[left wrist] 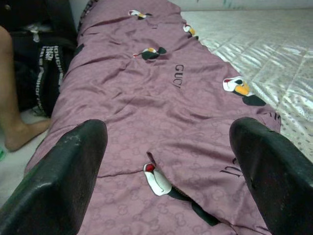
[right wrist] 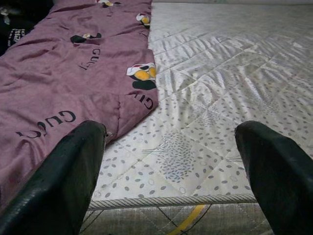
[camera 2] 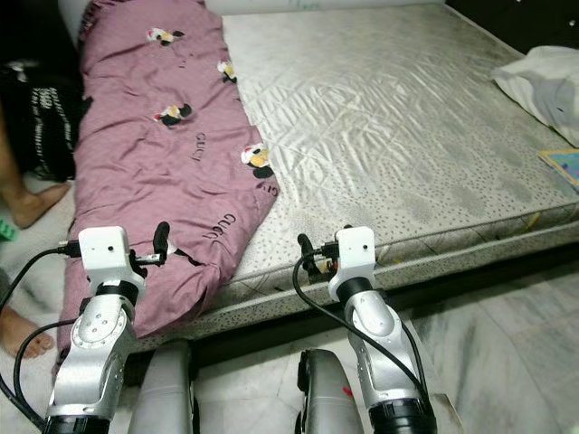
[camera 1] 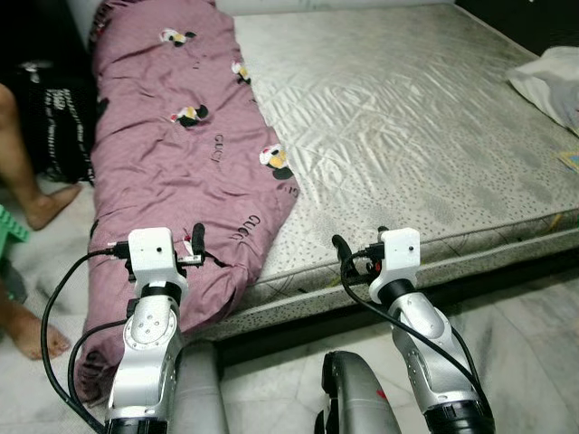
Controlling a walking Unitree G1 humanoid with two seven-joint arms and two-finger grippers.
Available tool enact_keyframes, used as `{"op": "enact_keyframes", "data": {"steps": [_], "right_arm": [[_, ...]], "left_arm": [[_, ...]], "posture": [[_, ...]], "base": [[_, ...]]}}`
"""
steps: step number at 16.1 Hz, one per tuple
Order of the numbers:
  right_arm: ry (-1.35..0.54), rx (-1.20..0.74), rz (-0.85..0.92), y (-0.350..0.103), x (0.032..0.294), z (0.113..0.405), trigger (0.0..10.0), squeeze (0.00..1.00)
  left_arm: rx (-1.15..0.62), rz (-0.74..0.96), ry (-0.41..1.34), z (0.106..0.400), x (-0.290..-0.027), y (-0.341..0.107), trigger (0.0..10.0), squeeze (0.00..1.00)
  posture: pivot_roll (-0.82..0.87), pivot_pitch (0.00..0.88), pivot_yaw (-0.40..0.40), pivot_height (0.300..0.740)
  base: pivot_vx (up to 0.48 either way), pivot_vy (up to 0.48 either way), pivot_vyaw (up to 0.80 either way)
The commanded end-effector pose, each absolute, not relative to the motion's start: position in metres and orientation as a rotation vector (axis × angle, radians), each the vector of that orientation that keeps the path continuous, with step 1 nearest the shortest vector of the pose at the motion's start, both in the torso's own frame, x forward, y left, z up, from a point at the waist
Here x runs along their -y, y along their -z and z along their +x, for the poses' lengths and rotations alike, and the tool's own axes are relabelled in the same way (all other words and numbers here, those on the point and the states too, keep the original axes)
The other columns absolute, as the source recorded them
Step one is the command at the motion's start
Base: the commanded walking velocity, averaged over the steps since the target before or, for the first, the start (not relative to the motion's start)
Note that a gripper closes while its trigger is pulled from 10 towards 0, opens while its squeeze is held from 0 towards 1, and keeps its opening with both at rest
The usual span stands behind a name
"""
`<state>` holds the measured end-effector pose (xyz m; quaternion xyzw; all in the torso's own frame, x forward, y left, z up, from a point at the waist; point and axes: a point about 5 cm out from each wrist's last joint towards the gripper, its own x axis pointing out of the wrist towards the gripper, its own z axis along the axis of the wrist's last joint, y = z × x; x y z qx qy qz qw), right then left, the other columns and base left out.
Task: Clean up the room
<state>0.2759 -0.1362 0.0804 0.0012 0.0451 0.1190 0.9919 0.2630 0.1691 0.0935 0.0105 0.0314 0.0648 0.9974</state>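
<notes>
Fingers spread wide on both grippers, left (left wrist: 171,176) and right (right wrist: 171,171); one purple blanket (camera 1: 181,163), one mattress (camera 1: 407,117).

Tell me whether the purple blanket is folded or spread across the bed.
Bunched, not spread: the purple blanket covers the mattress's left strip only, draping over the edge.

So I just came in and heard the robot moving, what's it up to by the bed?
The robot stands at the foot edge of the mattress, both arms raised toward it. The left tool is open over the near end of the purple blanket, which lies along the mattress's left side and hangs over its edge. The right tool is open at the bare mattress edge. Neither holds anything yet. A person's legs show on the left, beside the bed.
</notes>
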Motion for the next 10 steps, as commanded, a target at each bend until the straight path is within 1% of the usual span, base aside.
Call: {"op": "enact_keyframes", "data": {"steps": [1, 5, 7, 10], "right_arm": [[-0.244, -0.09, 0.008, -0.081, 0.137, 0.275, 10.0, 0.0], [-0.25, -0.09, 0.009, -0.081, 0.136, 0.275, 10.0, 0.0], [-0.254, -0.091, 0.013, -0.081, 0.135, 0.275, 10.0, 0.0], [-0.252, -0.093, 0.015, -0.081, 0.136, 0.275, 10.0, 0.0]], "left_arm": [[-0.084, 0.027, -0.144, 0.263, -0.172, -0.089, 10.0, 0.0], [-0.092, 0.021, -0.205, 0.263, -0.181, -0.088, 10.0, 0.0], [-0.1, 0.009, -0.25, 0.267, -0.192, -0.087, 10.0, 0.0], [-0.091, -0.018, -0.24, 0.271, -0.197, -0.091, 10.0, 0.0]], "posture": [[-0.01, 0.07, -0.026, 0.554], [-0.01, 0.072, -0.028, 0.549], [-0.01, 0.076, -0.028, 0.549], [-0.01, 0.078, -0.024, 0.549]], "base": [[0.0, 0.0, 0.0], [0.0, 0.0, 0.0], [0.0, 0.0, 0.0], [0.0, 0.0, 0.0]]}}
